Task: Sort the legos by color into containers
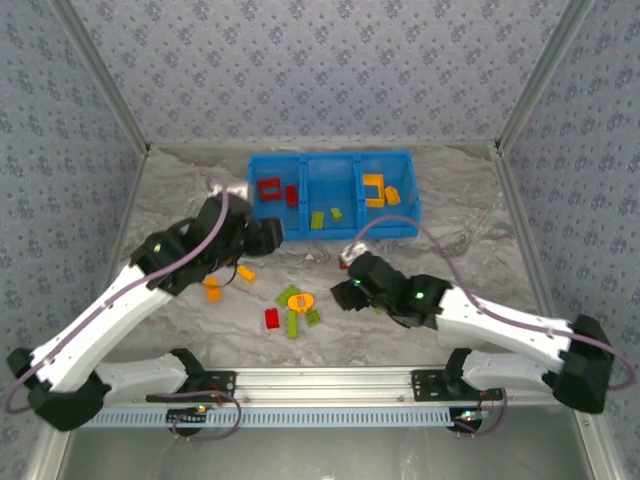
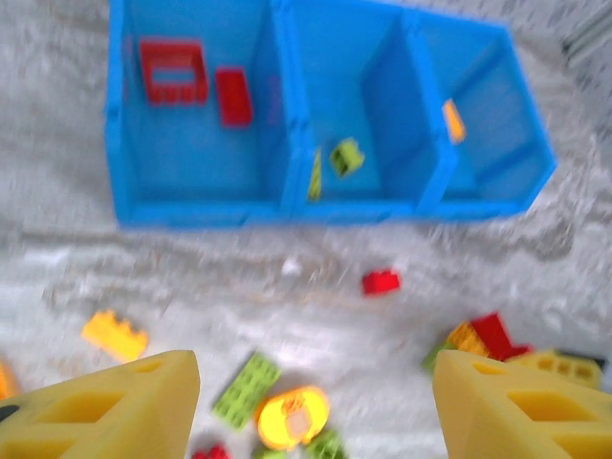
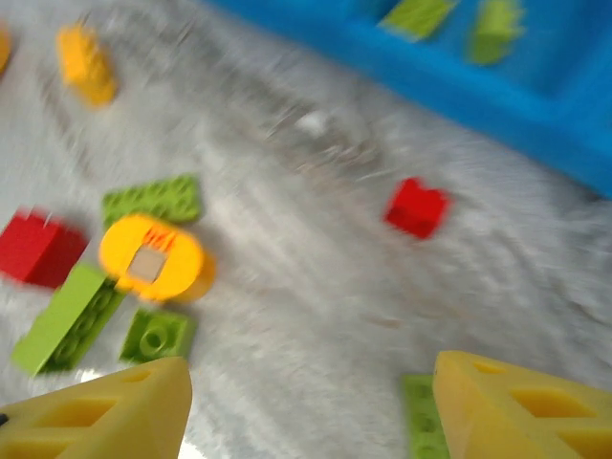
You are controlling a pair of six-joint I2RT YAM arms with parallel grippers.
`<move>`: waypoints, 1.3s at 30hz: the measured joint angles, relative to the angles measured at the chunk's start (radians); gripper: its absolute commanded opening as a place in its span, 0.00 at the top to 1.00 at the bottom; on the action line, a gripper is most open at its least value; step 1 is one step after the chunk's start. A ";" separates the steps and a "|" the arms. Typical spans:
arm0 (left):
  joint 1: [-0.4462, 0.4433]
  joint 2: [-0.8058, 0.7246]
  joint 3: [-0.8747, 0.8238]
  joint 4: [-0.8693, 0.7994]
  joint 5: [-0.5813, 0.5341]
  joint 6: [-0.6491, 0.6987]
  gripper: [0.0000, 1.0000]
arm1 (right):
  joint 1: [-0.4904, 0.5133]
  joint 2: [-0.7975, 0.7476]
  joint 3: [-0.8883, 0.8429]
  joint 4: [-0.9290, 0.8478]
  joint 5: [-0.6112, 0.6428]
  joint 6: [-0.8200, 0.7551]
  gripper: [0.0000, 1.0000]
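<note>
**Open fingers on both sides, blue bin partly filled**

Bright blue rectangular plastic bin (image 1: 330, 232): stands at the far middle of the grey marbled desk (image 1: 470, 260), divided in three compartments side by side. Holds in the left compartment a red open square frame (image 1: 270, 187) and a red rectangular brick (image 1: 292, 195). Holds in the middle one two lime green bricks (image 1: 317, 219), and in the right one an orange-yellow open frame (image 1: 374, 185) with an orange brick (image 1: 392, 195) just beside.

Left gripper (image 2: 316, 402): hovers near the front left corner of the bin, as seen from the top. Keeps its yellow fingers (image 2: 105, 406) spread wide, gripping nothing.

Right gripper (image 3: 311, 406): hangs low over the desk, in front of the middle of the bin. Also has its fingers wide apart, with nothing between them.

Loose pieces: lie on the desk in front of the bin, between the two arms.
- Orange ring-shaped piece (image 1: 301, 299), just beside a flat lime green plate (image 1: 288, 294).
- Long lime green brick (image 1: 293, 323), small square green brick (image 1: 313, 316) and red block (image 1: 271, 318), close around the ring.
- Two orange-yellow bricks (image 1: 245, 273), further left, near the left arm.
- Lone small red brick (image 3: 416, 207), apart from the others, between this group and the bin.
</note>
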 measured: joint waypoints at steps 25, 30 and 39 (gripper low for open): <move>0.000 -0.592 -0.222 -0.410 -0.238 -0.333 0.33 | 0.037 1.063 0.965 0.028 -0.139 -0.057 0.35; 0.000 -0.594 -0.227 -0.410 -0.238 -0.333 0.33 | 0.015 1.136 1.026 0.005 -0.152 -0.048 0.46; 0.000 -0.590 -0.238 -0.408 -0.237 -0.332 0.33 | 0.012 1.213 1.086 -0.017 -0.178 -0.037 0.71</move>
